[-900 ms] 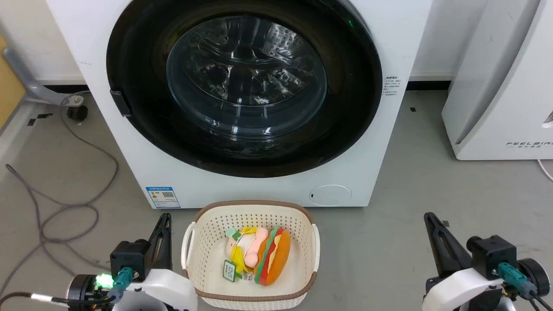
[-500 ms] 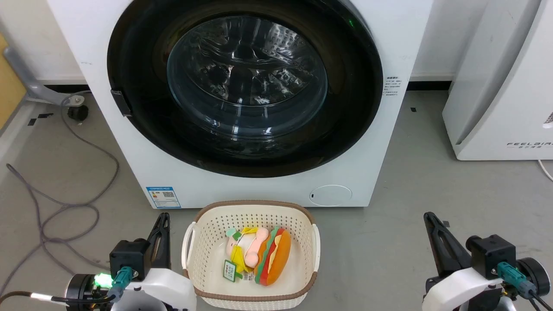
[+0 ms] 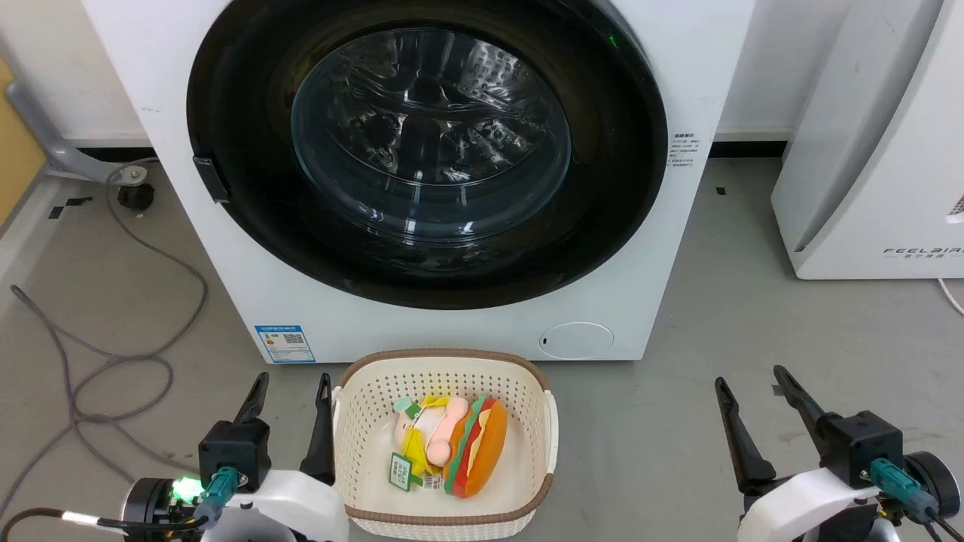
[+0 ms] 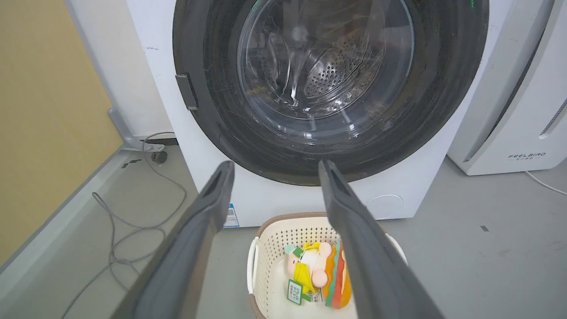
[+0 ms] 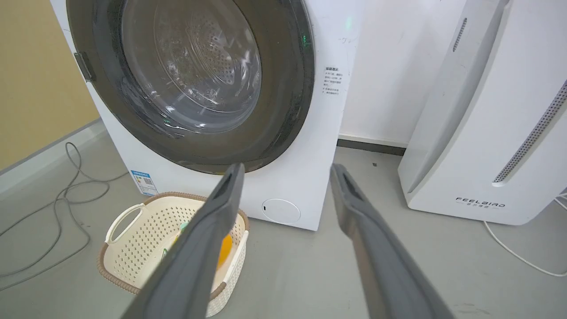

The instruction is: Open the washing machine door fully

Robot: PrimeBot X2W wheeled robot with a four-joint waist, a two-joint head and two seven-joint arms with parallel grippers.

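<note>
Grey floor fronts the scene; the washing machine door, glossy black around clear glass, sits closed against the white washing machine, filling the upper centre of the frame; below it a cream basket holds a burger plush; the left gripper at lower left and the right gripper at lower right hover with fingers spread, well apart from the door; a white appliance stands at right.
</note>
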